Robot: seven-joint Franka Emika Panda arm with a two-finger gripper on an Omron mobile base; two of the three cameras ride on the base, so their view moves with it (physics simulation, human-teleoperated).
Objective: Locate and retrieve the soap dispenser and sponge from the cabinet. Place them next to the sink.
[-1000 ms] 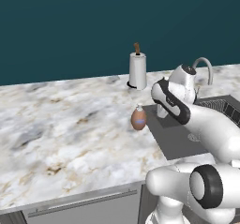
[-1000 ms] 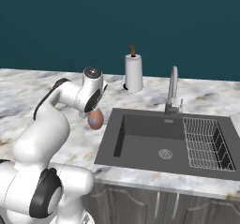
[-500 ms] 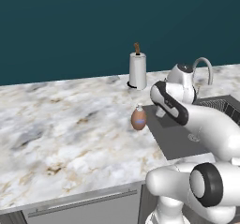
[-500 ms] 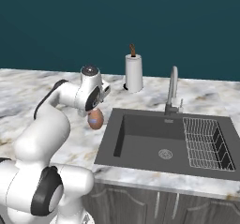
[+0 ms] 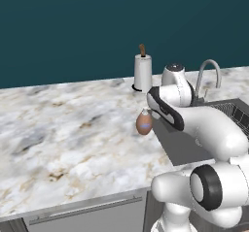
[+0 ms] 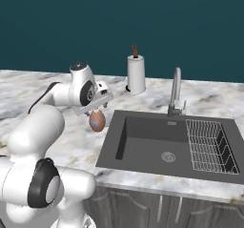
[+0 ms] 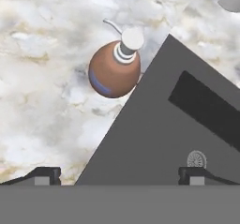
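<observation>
The soap dispenser [image 5: 144, 123] [image 6: 97, 121] [image 7: 115, 68] stands upright on the marble counter, just off the left rim of the sink [image 5: 182, 146] [image 6: 143, 146] [image 7: 154, 134]. It is a round reddish-brown bottle with a white pump and a blue band. My gripper [image 6: 96, 108] [image 7: 119, 174] hangs above it, open, with nothing between the fingers and clear of the bottle. In the hand view the bottle lies well ahead of the fingertips. The sponge is out of view.
A white paper-towel roll [image 5: 143, 73] [image 6: 136, 74] stands at the back of the counter. The chrome faucet [image 5: 209, 73] [image 6: 176, 91] rises behind the basin, and a wire rack [image 6: 209, 146] fills its right part. Marble counter [image 5: 63, 134] stretches to the left.
The hand has moved to the left, closer to the soap dispenser, with the jaws still open. The bottle has stayed where it stands.
</observation>
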